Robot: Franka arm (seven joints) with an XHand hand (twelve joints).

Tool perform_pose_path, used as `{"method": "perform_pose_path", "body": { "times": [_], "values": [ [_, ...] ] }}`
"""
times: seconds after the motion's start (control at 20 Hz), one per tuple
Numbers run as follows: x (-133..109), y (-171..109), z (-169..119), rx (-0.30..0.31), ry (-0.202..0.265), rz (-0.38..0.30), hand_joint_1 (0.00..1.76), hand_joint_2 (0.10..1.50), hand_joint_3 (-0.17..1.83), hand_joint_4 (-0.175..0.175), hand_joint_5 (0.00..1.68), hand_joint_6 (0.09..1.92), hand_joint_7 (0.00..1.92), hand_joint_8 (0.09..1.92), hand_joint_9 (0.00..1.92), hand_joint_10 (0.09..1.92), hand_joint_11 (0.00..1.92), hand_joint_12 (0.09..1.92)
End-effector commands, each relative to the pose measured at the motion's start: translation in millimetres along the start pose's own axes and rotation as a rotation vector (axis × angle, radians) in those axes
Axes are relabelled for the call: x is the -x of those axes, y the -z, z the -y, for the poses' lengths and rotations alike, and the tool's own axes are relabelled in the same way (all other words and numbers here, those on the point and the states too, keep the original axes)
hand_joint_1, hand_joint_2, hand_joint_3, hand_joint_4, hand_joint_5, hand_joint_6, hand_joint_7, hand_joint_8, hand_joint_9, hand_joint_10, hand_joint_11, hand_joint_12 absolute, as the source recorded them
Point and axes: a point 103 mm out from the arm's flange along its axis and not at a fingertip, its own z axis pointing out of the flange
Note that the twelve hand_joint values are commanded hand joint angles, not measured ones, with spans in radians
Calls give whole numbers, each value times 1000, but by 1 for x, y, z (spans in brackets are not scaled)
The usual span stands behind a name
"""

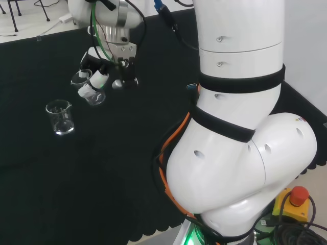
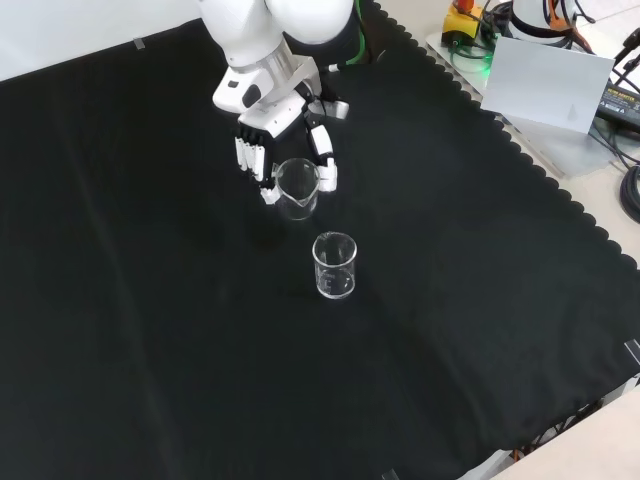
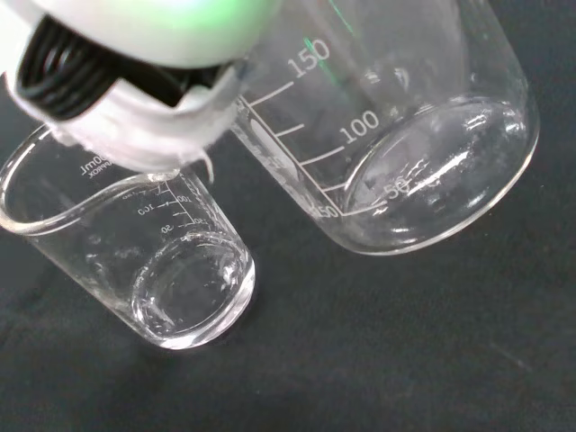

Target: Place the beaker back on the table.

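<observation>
While second beaker [image 2: 334, 266] stands on cloth [image 2: 150, 300], hand [image 2: 285, 140] clasps beaker [image 2: 297, 188] aloft.

1. The head view looks from behind and above the arm's base, over the white arm links [image 1: 240, 127] at its right, across the black cloth [image 1: 76, 178].
2. The front view faces the arm from the opposite side, high up, looking down on the cloth [image 2: 150, 300].
3. The wrist view sits close, looking past a blurred white part of the hand [image 3: 135, 81].
4. All 3 views share 2 beakers: the held beaker [image 1: 92, 94] [image 2: 297, 187] [image 3: 405, 126] and the standing beaker [image 1: 60, 117] [image 2: 334, 265] [image 3: 144, 261].
</observation>
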Motion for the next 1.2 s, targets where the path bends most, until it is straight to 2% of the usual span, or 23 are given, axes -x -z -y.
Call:
{"method": "perform_pose_path", "body": {
  "times": [0.05,0.5,0.6,1.2],
  "values": [
    [5,-24,-2,22,-6,-38,1118,617,973,-12,1053,1216,1382,1048,1216,1081,1064,964],
    [8,-47,-11,43,-21,-63,1124,619,963,-31,1057,1203,1380,1034,1207,1072,1072,962],
    [9,-50,-12,49,-26,-71,1128,621,957,-45,1059,1196,1382,1028,1206,1069,1075,956],
    [19,-60,-17,64,-33,-127,1133,622,951,-63,1061,1188,1377,1015,1165,1043,1071,946]
  ]
}}
